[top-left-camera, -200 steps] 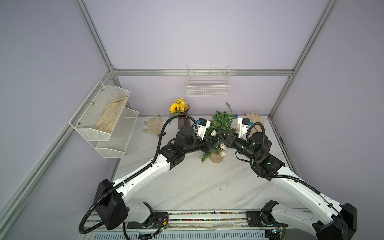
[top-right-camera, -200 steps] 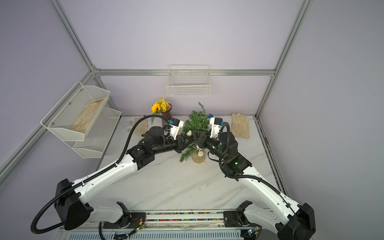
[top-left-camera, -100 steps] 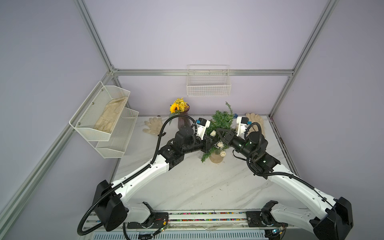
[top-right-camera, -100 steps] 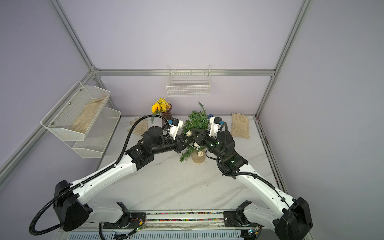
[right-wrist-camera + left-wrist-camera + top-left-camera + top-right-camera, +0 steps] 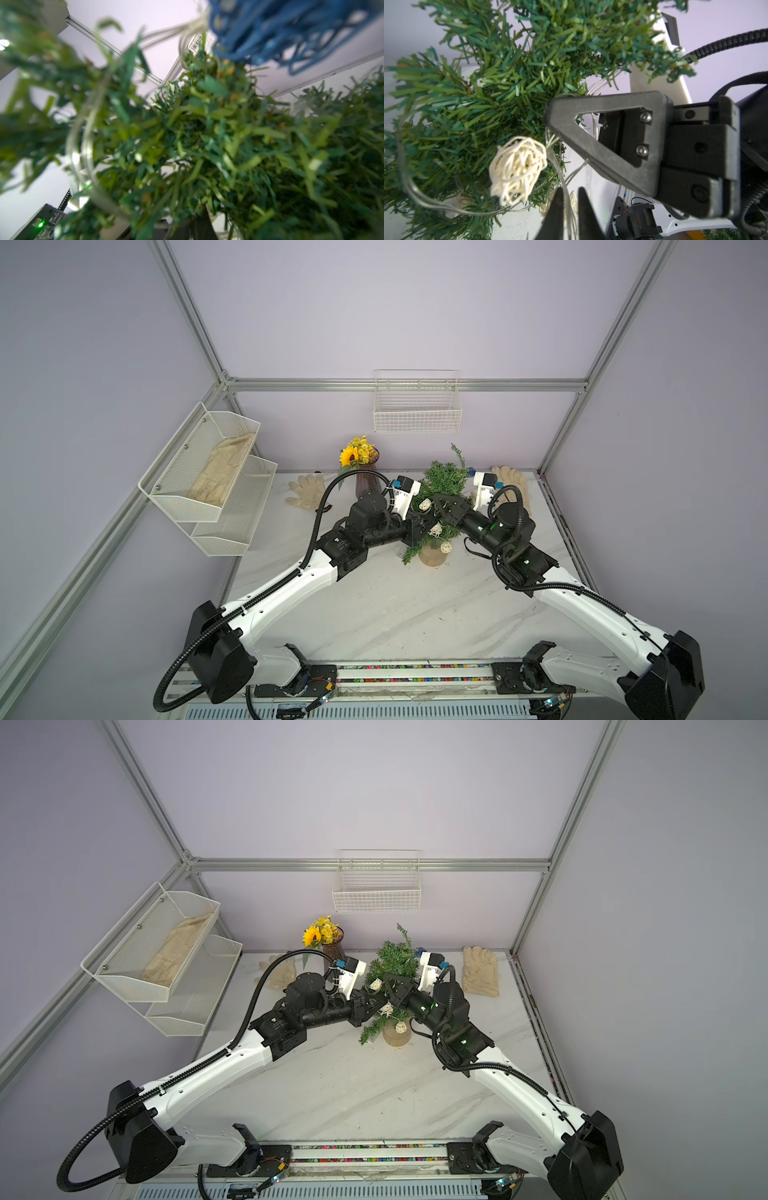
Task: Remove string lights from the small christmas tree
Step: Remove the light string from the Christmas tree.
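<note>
String lights (image 5: 517,166) sit wound through the small christmas tree (image 5: 442,483) — we judge barely any removed. Left gripper (image 5: 570,209) sits parted around the wire; right gripper (image 5: 550,116) is clamped tight among the branches — on what, we cannot tell.

Even light fills my cell; in both top views the table (image 5: 374,614) (image 5: 353,1085) carries only faint shadows, and the frame rails (image 5: 193,323) splay toward the corners. My left wrist view is crisp on the string lights (image 5: 517,166), backlit by pale wall. My right wrist view blurs the small christmas tree (image 5: 207,145) and a close blue ball (image 5: 291,31).
</note>
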Motion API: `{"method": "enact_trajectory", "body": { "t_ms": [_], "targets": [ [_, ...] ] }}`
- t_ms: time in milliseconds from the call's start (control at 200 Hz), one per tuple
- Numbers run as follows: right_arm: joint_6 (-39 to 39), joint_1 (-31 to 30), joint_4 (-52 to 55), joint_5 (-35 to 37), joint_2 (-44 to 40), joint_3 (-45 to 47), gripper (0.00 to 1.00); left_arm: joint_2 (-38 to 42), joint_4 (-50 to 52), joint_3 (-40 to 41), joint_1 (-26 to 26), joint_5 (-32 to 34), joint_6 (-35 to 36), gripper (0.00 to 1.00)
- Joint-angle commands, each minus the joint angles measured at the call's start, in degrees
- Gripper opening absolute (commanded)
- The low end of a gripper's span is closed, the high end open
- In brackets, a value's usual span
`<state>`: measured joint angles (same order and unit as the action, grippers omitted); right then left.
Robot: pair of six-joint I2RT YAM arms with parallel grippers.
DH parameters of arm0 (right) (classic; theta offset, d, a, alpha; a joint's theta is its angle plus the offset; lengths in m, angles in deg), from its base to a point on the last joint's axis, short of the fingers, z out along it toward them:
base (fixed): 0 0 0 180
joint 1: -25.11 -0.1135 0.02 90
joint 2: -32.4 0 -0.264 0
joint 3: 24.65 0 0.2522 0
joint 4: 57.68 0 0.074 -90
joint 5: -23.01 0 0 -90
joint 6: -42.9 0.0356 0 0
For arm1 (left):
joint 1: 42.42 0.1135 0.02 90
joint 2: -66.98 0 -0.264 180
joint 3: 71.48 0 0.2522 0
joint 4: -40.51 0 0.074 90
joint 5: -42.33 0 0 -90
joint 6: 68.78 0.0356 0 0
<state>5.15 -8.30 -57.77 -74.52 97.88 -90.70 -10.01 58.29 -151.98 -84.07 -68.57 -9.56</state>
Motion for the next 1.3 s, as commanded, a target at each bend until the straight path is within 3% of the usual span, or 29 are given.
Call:
{"method": "enact_trajectory", "body": {
  "t_ms": [0, 260, 525, 775, 965, 1165, 1295],
  "targets": [
    [-0.1, 0.2, 2.2, -2.0, -1.2, -2.9, 0.00, 2.4, 0.2, -1.0, -0.1, 1.9, 0.7, 0.44],
    [-7.7, 0.2, 11.0, -1.1, -6.3, -7.1, 0.00, 2.4, 1.6, -0.8, 0.6, 3.7, 2.1, 0.40],
    [-14.4, 0.6, 17.2, -0.2, -6.2, -14.1, 0.00, 3.5, 2.7, 0.3, 2.1, 4.8, 2.1, 0.42],
    [-24.1, 5.2, 21.5, 3.0, -6.6, -18.5, 0.00, 6.8, 1.9, 3.8, 4.7, 6.6, 1.4, 0.43],
    [-24.5, 12.3, 21.4, -5.0, -6.2, -19.2, 0.00, 7.4, 1.7, 5.6, 5.8, 6.7, 0.8, 0.42],
    [-23.1, 17.2, 19.8, -18.9, -5.6, -18.4, 0.00, 8.7, 1.9, 8.2, 8.3, 7.3, 0.3, 0.40],
    [-22.8, 18.9, 20.8, -17.5, -5.3, -17.9, 0.00, 9.6, 1.9, 9.7, 10.5, 7.5, 0.1, 0.38]
  ]
}}
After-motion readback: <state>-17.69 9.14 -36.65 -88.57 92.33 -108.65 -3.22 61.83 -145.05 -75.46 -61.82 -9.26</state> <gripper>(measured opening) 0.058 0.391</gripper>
